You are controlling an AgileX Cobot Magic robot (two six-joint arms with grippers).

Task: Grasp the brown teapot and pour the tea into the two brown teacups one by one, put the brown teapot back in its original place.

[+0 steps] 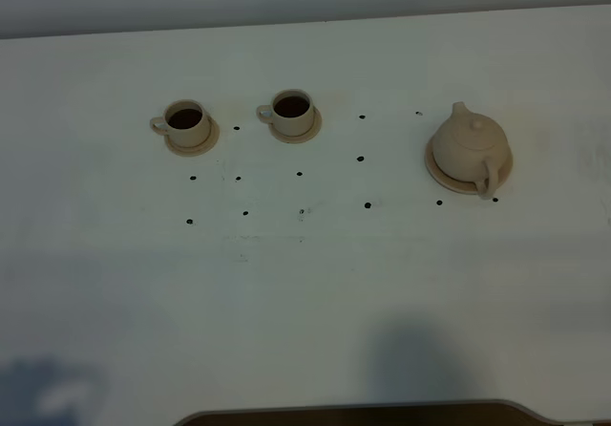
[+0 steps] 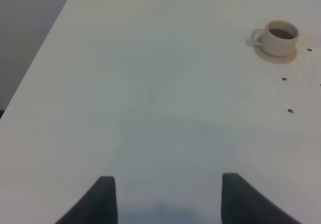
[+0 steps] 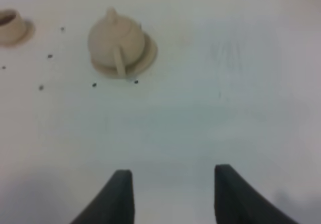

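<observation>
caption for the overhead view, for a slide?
Brown teapot on its saucer at right, two filled teacups at left.

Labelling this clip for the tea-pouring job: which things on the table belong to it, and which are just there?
Job:
teapot
its saucer
left teacup
right teacup
cup saucers

Just there:
small dark dots on the white table

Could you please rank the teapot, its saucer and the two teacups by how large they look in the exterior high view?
1. Teapot, about as wide as the saucer but far bulkier.
2. Teapot's saucer, only its rim showing.
3. Left teacup and right teacup: these look alike, so they tie.
</observation>
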